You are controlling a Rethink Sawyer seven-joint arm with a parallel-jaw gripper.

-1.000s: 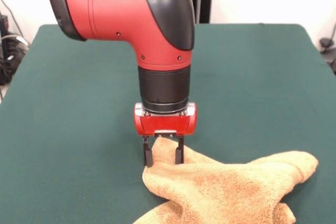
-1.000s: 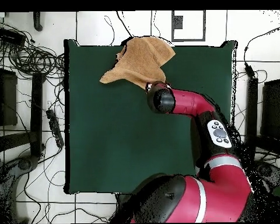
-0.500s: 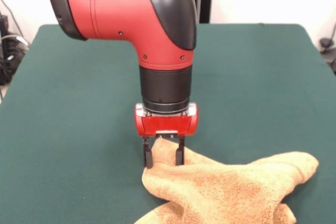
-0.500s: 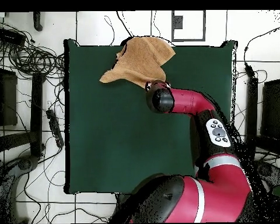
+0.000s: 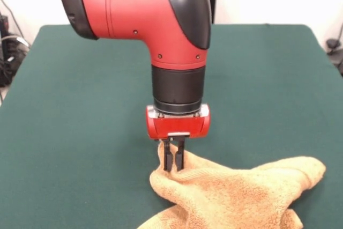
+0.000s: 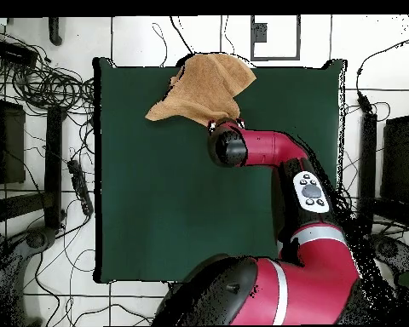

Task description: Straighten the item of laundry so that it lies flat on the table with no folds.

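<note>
The item of laundry (image 5: 241,194), an orange-tan terry towel, lies crumpled and folded on the green table (image 5: 80,132) at the near right of the front view. From overhead the item of laundry (image 6: 204,85) is bunched against the table's top edge, partly hanging over it. My gripper (image 5: 173,160) stands upright at the towel's left corner, shut on a pinched fold of the cloth. In the overhead view the arm's wrist hides the gripper.
The red arm (image 6: 276,153) reaches across the right half of the table (image 6: 157,196). Cables and equipment (image 6: 46,94) lie on the floor beside the table's left side.
The fingers stood apart around the towel's corner; now they have closed on it. The wrist has shifted slightly to the right in the front view.
</note>
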